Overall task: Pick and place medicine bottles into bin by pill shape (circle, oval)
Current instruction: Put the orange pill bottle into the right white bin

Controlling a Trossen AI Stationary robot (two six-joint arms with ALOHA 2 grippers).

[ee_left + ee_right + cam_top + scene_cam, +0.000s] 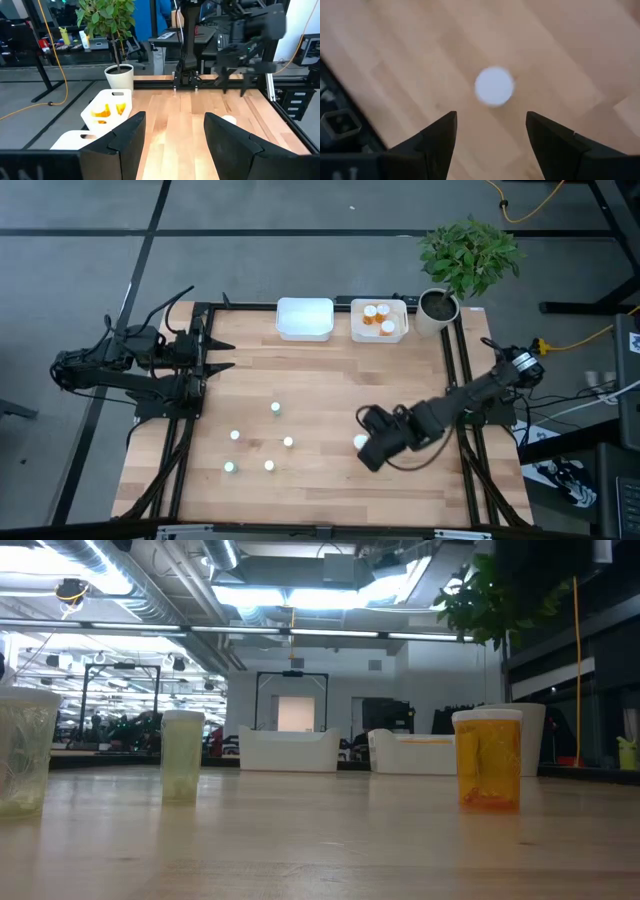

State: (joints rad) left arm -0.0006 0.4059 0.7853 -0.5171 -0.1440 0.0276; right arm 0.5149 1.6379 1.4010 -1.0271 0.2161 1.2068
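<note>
An orange medicine bottle with a white cap (pixel 360 442) stands upright on its base on the table, right of the middle. It also shows in the low view (pixel 489 760) and from above in the right wrist view (pixel 494 86). My right gripper (pixel 490 135) is open and points down above this bottle without touching it. Several tiny pale vials (pixel 275 408) stand left of the middle; two show in the low view (pixel 181 755). Three orange bottles (pixel 378 318) lie in the right bin. My left gripper (pixel 175 130) is open and empty at the table's left edge (pixel 218 352).
Two white bins stand at the far edge: the left one (pixel 304 318) with nothing showing in it, the right one (pixel 400 332) holding the bottles. A potted plant (pixel 437 310) stands at the far right corner. Black frame rails (pixel 462 380) run along both sides of the table.
</note>
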